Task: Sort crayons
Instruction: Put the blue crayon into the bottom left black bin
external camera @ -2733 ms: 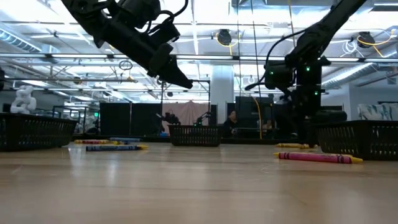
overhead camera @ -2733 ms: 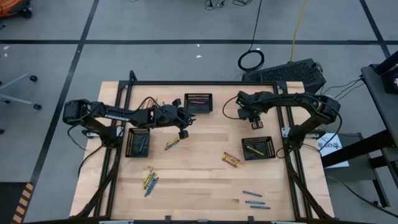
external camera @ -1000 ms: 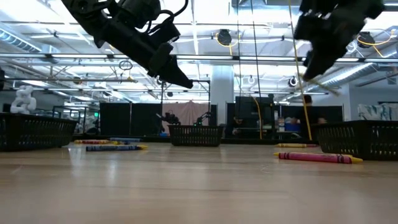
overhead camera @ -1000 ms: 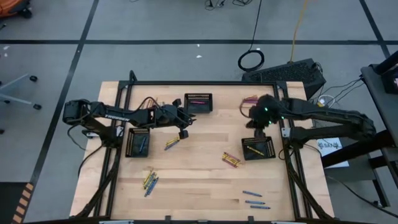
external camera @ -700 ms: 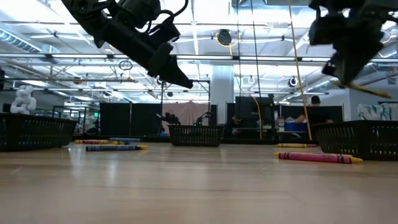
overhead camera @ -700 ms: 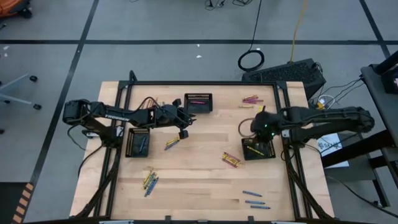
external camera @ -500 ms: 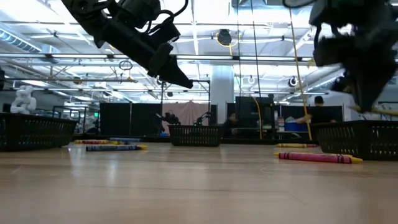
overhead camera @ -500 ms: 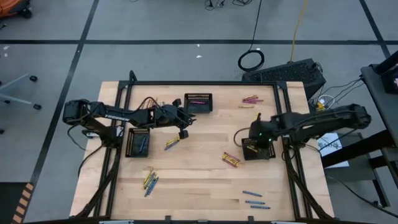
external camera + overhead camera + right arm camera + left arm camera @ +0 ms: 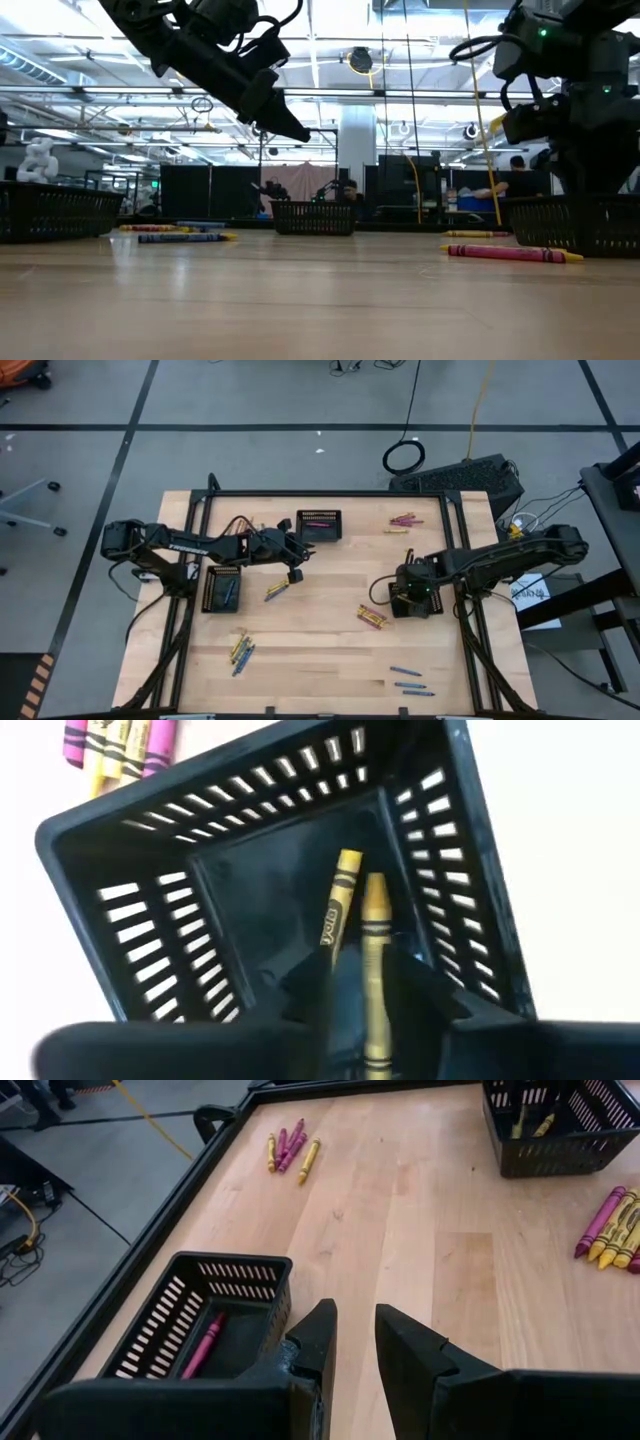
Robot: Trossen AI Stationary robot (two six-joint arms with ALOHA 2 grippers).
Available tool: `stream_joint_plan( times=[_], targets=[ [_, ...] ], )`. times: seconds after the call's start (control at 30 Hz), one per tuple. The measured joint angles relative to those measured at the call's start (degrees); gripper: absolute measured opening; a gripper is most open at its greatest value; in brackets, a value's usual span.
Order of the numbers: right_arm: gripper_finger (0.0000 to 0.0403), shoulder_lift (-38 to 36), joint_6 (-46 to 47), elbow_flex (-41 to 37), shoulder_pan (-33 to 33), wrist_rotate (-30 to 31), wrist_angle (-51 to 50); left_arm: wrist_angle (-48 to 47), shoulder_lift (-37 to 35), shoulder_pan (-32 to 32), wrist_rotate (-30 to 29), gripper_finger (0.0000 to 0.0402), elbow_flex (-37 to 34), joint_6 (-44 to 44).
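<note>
Crayons: I've swung my right gripper (image 9: pixel 375 982) over the right basket (image 9: pixel 432 600), fingers parting around a yellow crayon (image 9: pixel 375 970); one lies inside. Left gripper (image 9: pixel 355 1342) waits, fingers narrowly apart, empty.

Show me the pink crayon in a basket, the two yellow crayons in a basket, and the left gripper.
pink crayon (image 9: pixel 203 1346), left wrist view, mid-shaft.
yellow crayons (image 9: pixel 340 900), right wrist view, one's wrapper.
left gripper (image 9: pixel 355 1342), left wrist view, between fingertips.

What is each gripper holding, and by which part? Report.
Left gripper: nothing. Right gripper: a yellow crayon at its middle, inside the basket; whether gripped cannot be told.
</note>
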Motion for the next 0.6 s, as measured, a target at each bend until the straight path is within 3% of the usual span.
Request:
stream_joint_plan(
  times=[0.17,0.37,0.6],
  targets=[
    [0.0122,0.00,1.21,2.09,0.01,2.51,-2.28,0.02,0.00,0.02,-0.01,0.0070,0.00,0.00],
    [0.0113,-1.69,3.09,6.51,2.38,9.47,-1.53,0.03,0.00,0.02,0.00,0.0070,0.00,-0.04],
    [0.0092,-3.32,7.25,5.69,9.30,18.41,18.42,0.22,0.00,0.02,0.00,0.0070,0.00,-1.32]
  ],
)
